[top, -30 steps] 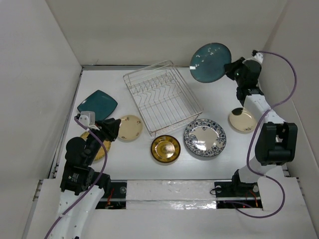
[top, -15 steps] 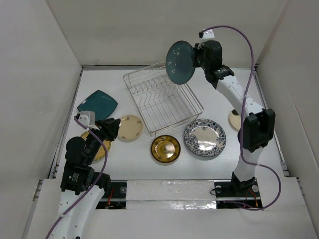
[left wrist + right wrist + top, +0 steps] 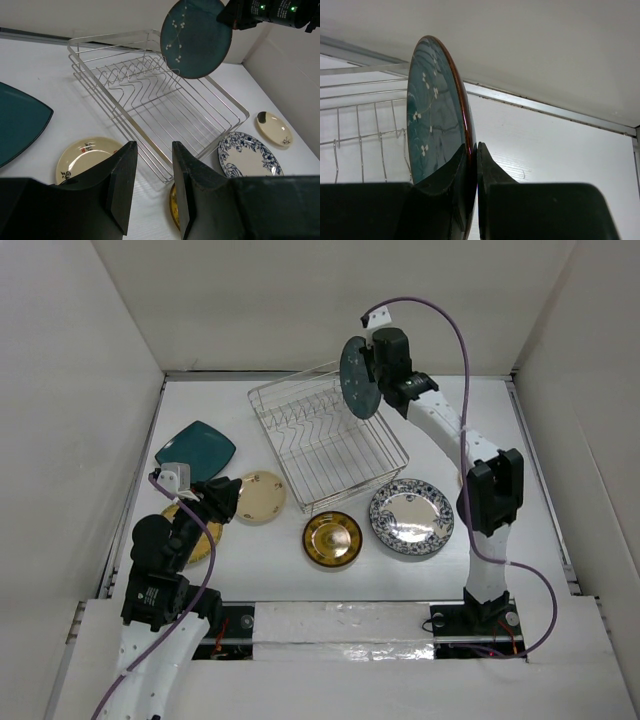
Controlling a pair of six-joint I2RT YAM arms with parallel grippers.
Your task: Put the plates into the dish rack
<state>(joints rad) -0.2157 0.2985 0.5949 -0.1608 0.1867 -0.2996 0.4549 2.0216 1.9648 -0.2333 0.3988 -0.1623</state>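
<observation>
My right gripper (image 3: pixel 373 374) (image 3: pixel 472 146) is shut on the rim of a dark teal round plate (image 3: pixel 355 378) (image 3: pixel 432 115) (image 3: pixel 196 37). It holds the plate upright in the air above the far right corner of the silver wire dish rack (image 3: pixel 300 445) (image 3: pixel 150 95) (image 3: pixel 360 135). No plates stand in the rack. My left gripper (image 3: pixel 222 495) (image 3: pixel 154 145) hangs open over the table at the near left, nothing between its fingers. A small cream plate (image 3: pixel 260 495) (image 3: pixel 85 155) lies beside it, and a gold-brown plate (image 3: pixel 332 538) lies at the rack's near corner.
A teal rounded-square plate (image 3: pixel 195 450) (image 3: pixel 17 122) lies at the left. A blue-and-white patterned plate (image 3: pixel 410 517) (image 3: pixel 250 155) lies right of the gold-brown one. A small cream plate (image 3: pixel 274 128) sits at the right. A yellowish plate (image 3: pixel 205 540) lies partly under my left arm. White walls enclose the table.
My right arm swung left from the far right corner to above the rack, carrying the teal plate and turning it nearly edge-on to the top camera. The left arm stayed still.
</observation>
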